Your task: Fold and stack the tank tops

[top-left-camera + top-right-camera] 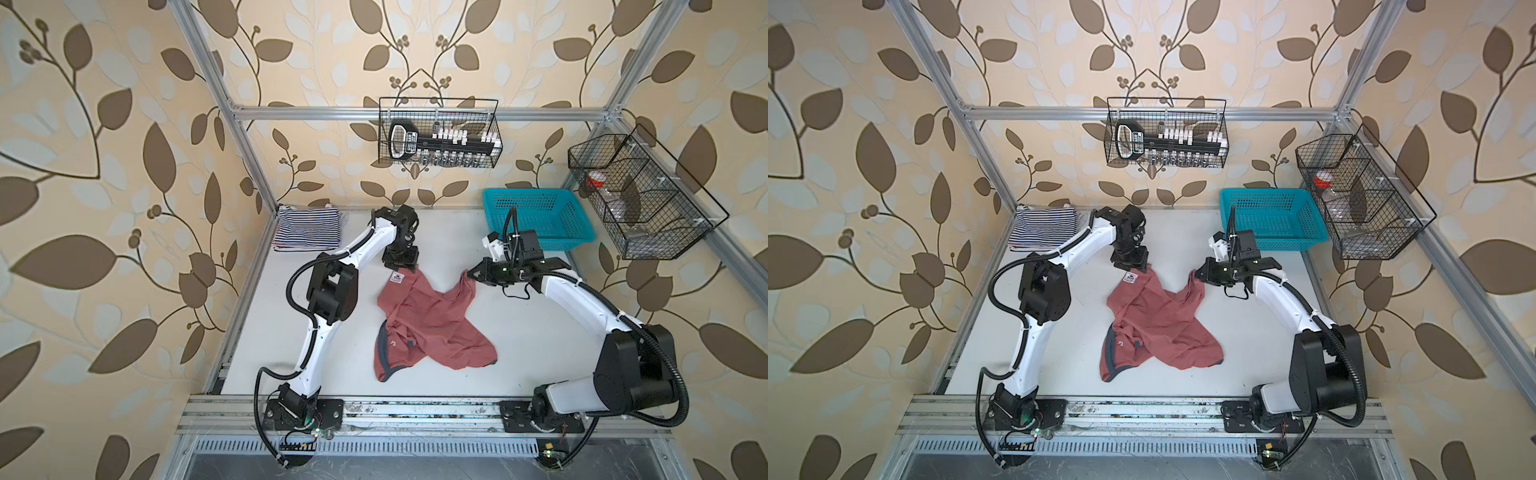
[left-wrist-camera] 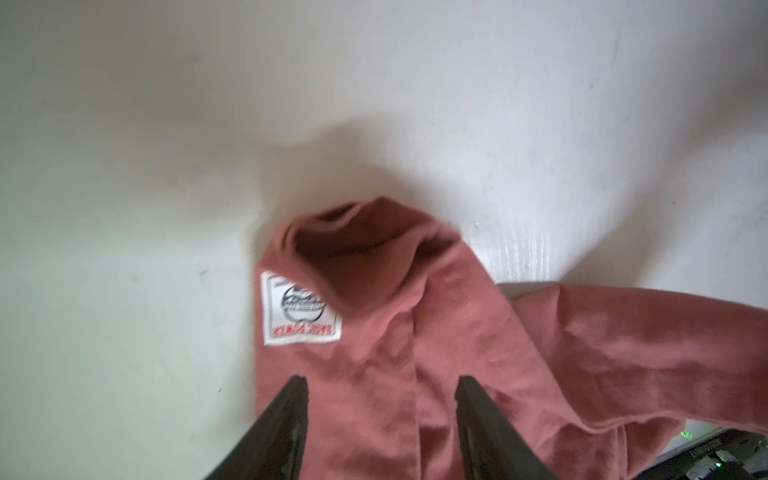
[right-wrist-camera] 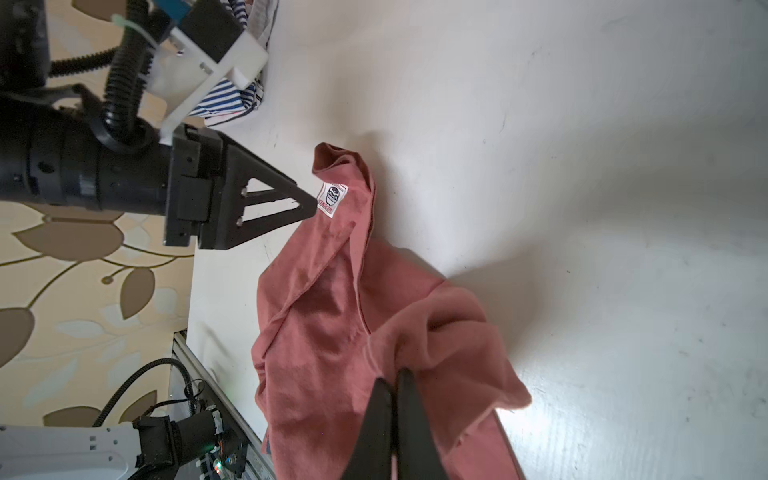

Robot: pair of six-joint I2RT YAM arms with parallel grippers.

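One dusty red tank top (image 1: 432,320) lies neckline toward seven o'clock. Left claw (image 2: 382,380) released; right claw (image 3: 395,376) clenched on its hem.

The dusty red tank top (image 2: 540,332) carries a white sewn label (image 2: 301,309) with a round dark emblem above one line of red capitals, possibly ending in "POWER", though it is too blurred to be sure. The black tool (image 1: 401,139) in the wire basket (image 1: 386,160) bears pale lettering too small to read.
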